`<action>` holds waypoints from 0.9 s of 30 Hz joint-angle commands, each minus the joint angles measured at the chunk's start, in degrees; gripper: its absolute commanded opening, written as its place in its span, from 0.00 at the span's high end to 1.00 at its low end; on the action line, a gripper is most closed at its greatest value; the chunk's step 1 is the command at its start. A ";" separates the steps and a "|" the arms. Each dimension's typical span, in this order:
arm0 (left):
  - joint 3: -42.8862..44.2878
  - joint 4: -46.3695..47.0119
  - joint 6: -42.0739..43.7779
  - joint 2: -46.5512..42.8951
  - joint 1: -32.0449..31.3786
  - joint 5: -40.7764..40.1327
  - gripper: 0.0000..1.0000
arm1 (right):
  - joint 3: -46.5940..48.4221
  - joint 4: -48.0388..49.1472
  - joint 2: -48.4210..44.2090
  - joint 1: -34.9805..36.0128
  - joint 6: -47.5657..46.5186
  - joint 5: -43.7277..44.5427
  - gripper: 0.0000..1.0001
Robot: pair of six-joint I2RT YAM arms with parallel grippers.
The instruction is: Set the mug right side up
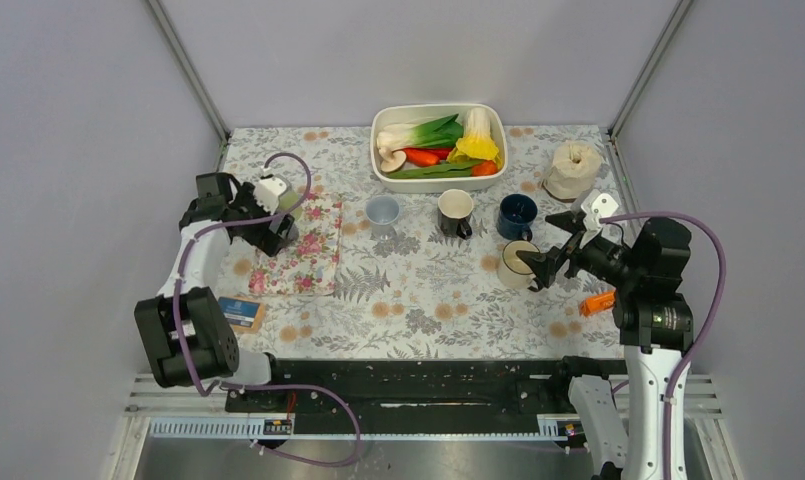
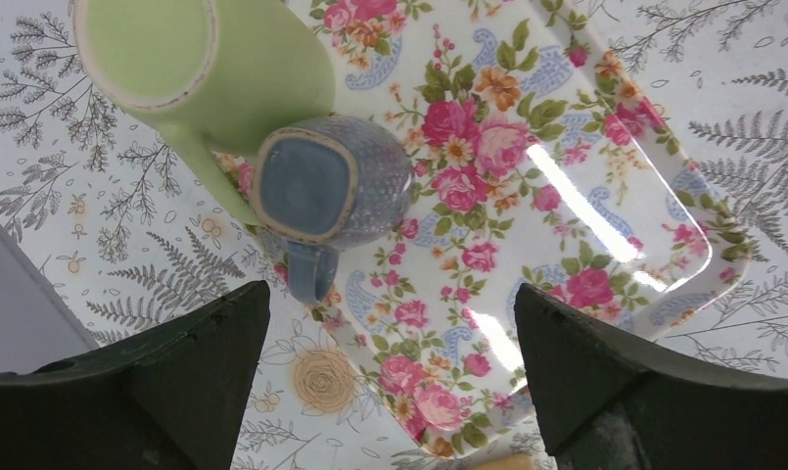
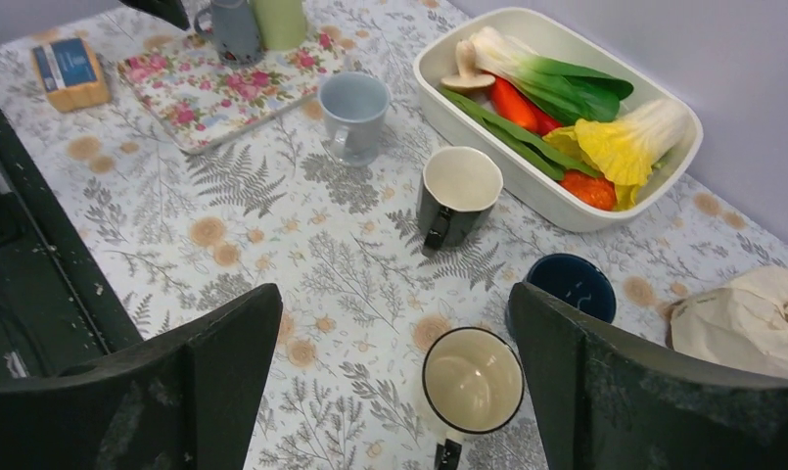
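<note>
Mug (image 2: 321, 186) in grey-blue stands upside down near one corner of the tray (image 2: 585, 206), its flat base facing up at my left wrist camera and its handle pointing toward my left fingers. The green mug (image 2: 204, 69) stands just beside it on the same corner; I cannot tell whether the two touch. My left end effector (image 2: 390, 304) hangs above the tray with its jaws spread wide and nothing between them; the mug lies beyond the fingertips, nearer one finger (image 2: 174, 372) than the other.

From above, the tray sits at the left of the bench (image 1: 428, 300), with a block (image 1: 240, 312) near its front edge.

My right end effector (image 3: 394, 304) is well apart from all this, at the right of the bench, likewise open and empty. Below it stands a cream mug (image 3: 473, 382), mouth up. Near that are a navy mug (image 3: 571, 284) and a black mug (image 3: 456, 191), then a pale mug (image 3: 353, 108) closer to the tray, all upright. Behind them a white dish (image 3: 546, 201) holds vegetables, and a crumpled cloth (image 3: 752, 313) lies at the far right.
</note>
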 commanded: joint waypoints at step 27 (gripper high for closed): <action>13.59 -13.01 11.95 17.97 3.82 12.55 0.22 | -7.43 15.19 -2.57 0.21 16.40 -6.76 0.07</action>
